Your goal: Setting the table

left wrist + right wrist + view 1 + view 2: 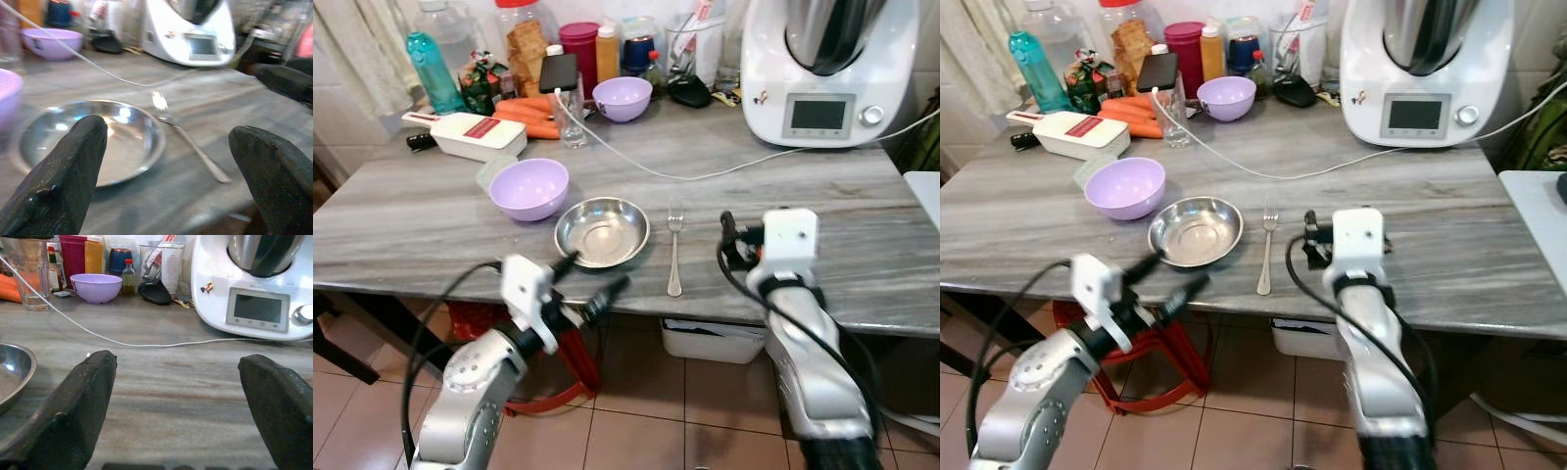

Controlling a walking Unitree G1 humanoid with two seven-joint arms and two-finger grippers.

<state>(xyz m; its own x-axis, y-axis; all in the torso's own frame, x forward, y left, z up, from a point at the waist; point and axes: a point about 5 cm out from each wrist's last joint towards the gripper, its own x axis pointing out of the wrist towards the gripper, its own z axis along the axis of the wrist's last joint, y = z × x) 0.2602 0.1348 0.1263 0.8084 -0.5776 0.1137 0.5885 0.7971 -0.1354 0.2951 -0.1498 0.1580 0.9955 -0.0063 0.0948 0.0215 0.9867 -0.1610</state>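
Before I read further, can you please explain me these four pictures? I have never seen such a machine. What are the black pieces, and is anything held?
This is a humanoid robot with two silver arms. Two pictures come from cameras in its head, looking down at a grey table. The other two come from cameras on its wrists, so the big black shapes are each gripper's own fingers.

The left gripper hovers at the table's near edge, in front of a steel bowl. The right gripper is over the table, right of a fork. Both are open and hold nothing.

Farther back stand two purple bowls, carrots, bottles and a white kitchen machine.
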